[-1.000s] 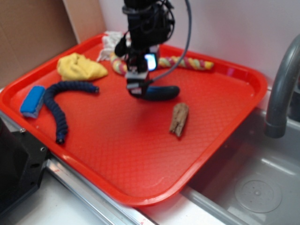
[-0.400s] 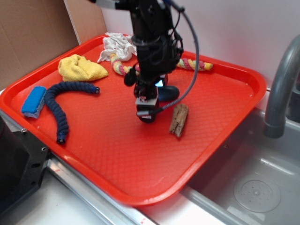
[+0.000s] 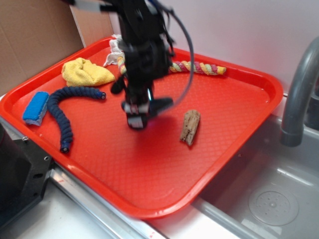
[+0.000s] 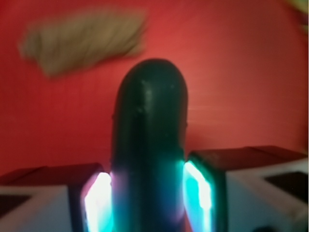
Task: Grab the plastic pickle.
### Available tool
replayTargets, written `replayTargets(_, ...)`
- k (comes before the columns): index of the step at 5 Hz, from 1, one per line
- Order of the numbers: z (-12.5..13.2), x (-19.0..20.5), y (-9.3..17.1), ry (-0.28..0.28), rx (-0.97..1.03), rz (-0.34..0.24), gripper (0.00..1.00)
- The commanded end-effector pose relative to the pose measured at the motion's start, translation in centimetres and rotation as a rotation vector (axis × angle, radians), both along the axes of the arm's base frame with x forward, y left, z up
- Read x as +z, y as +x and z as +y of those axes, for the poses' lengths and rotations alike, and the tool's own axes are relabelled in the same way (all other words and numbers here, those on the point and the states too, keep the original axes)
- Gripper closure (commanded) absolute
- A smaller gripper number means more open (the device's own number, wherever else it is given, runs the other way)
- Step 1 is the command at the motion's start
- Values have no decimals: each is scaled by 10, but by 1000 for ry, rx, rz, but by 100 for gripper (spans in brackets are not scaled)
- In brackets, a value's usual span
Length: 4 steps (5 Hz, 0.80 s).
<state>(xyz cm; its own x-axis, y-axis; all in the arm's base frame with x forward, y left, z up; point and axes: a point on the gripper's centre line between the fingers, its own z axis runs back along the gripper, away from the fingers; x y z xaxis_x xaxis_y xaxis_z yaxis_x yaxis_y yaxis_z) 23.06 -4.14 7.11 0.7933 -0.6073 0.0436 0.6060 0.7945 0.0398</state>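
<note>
The dark green plastic pickle [image 4: 148, 145] sits pinched between the jaws of the gripper [image 4: 148, 200] — one lit pad pressed on each side — at the middle of the red tray [image 3: 239, 124]. A brown wood chunk [image 3: 190, 126] lies just to its right; a navy braided rope [image 3: 65, 107] and blue sponge [image 3: 35, 107] lie to the left.

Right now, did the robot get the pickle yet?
Yes, it looks that way. In the wrist view the plastic pickle sits squeezed between the two glowing fingers, so the grab looks done. In the exterior view the gripper is over the red tray, with the pickle's dark end sticking out toward the wood chunk. The pickle does not look lifted off the tray yet.
</note>
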Motion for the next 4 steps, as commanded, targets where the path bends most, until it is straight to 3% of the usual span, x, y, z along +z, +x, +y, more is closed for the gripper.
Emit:
replayTargets(1,20,109,-57,72,510,-81,100)
replayTargets(2,-13,159,-66,-36,719,-82,100)
replayTargets(3,-32,183,-65,-90,760,-69,100)
replayTargets(4,-20,173,-46,-44,935,15,100)
